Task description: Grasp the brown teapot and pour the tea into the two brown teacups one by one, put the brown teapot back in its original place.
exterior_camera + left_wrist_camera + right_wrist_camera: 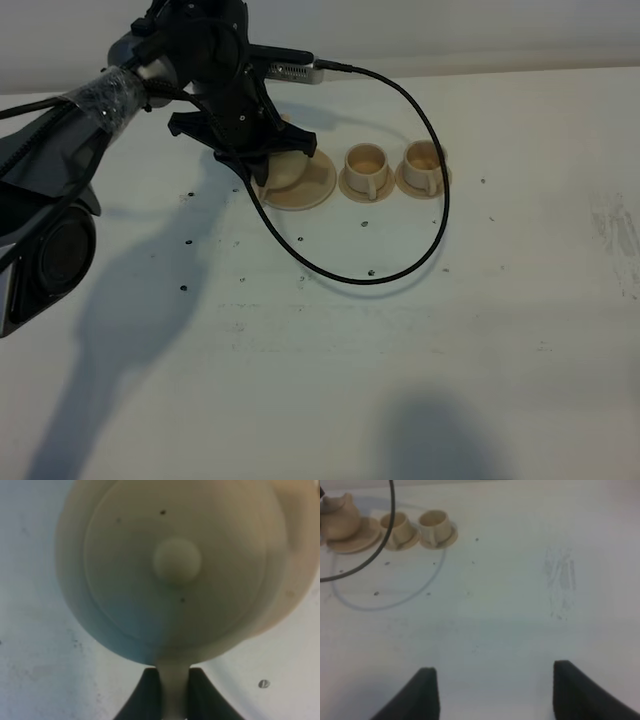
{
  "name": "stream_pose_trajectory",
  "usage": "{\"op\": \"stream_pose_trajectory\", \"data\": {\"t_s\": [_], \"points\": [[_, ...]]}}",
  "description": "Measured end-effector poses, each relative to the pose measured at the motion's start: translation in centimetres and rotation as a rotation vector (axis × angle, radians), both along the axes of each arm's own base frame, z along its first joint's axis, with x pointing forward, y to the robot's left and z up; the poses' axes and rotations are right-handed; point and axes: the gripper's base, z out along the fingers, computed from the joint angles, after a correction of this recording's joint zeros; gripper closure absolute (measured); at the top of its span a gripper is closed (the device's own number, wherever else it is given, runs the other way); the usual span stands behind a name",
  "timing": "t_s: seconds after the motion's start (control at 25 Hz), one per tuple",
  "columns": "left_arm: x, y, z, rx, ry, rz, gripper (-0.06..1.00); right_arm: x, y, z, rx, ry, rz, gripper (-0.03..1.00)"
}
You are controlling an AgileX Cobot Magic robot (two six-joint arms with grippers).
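By the far edge of the table (470, 340), the teapot (340, 516) is held just above the wide saucer (318, 188), off to its left. Right of it stands one teacup (366, 162), then another teacup (424, 157), each on a small saucer (348, 184). A cable (443, 215) loops before them.

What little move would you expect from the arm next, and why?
Probably a short lift straight up. The left gripper is shut on the handle of the brown teapot, the pot is held just above its large saucer, and the two teacups stand beside it, so it must rise higher before swinging over to pour.

Beige teapot (340, 519) held just above saucer (312, 188), teacups (366, 163) alongside
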Motion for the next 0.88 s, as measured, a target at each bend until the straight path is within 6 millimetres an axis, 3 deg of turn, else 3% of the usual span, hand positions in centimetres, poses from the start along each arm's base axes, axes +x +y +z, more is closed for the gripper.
{"op": "stream_pose_trajectory", "data": {"t_s": [0.44, 0.88], "points": [[-0.2, 0.1, 3.5, -0.013, -0.106, -0.152, 0.84, 0.0, 0.0, 0.0, 0.0, 0.0, 0.0, 0.45], [-0.5, -0.1, 4.2, -0.021, -0.126, -0.339, 0.84, 0.0, 0.0, 0.0, 0.0, 0.0, 0.0, 0.45]]}}
